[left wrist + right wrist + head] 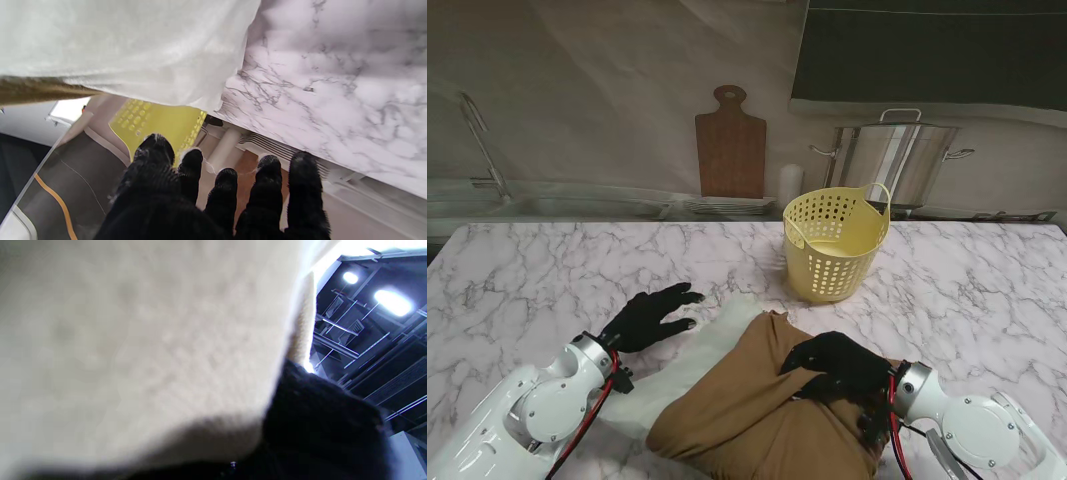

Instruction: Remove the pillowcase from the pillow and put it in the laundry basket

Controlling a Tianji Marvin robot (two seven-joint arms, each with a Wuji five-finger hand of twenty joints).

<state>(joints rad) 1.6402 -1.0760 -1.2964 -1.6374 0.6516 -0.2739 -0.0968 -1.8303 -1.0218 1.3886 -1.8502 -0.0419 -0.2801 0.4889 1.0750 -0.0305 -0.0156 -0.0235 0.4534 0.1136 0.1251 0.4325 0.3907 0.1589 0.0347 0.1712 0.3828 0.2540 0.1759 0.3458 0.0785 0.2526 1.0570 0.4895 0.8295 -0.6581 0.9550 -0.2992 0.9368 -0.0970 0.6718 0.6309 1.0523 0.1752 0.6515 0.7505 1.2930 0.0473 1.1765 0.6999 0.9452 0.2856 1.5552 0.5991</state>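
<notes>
A white pillow lies near me on the marble table, half covered by a brown pillowcase bunched toward my right. My right hand in its black glove is shut on a fold of the pillowcase; in the right wrist view cloth fills most of the picture. My left hand hovers open at the pillow's left edge, fingers spread, holding nothing. In the left wrist view the fingers point past the pillow toward the yellow laundry basket. The basket stands upright beyond the pillow.
A wooden cutting board, a white cylinder and a steel stockpot stand against the back wall. A dish rack lies along the counter behind the table.
</notes>
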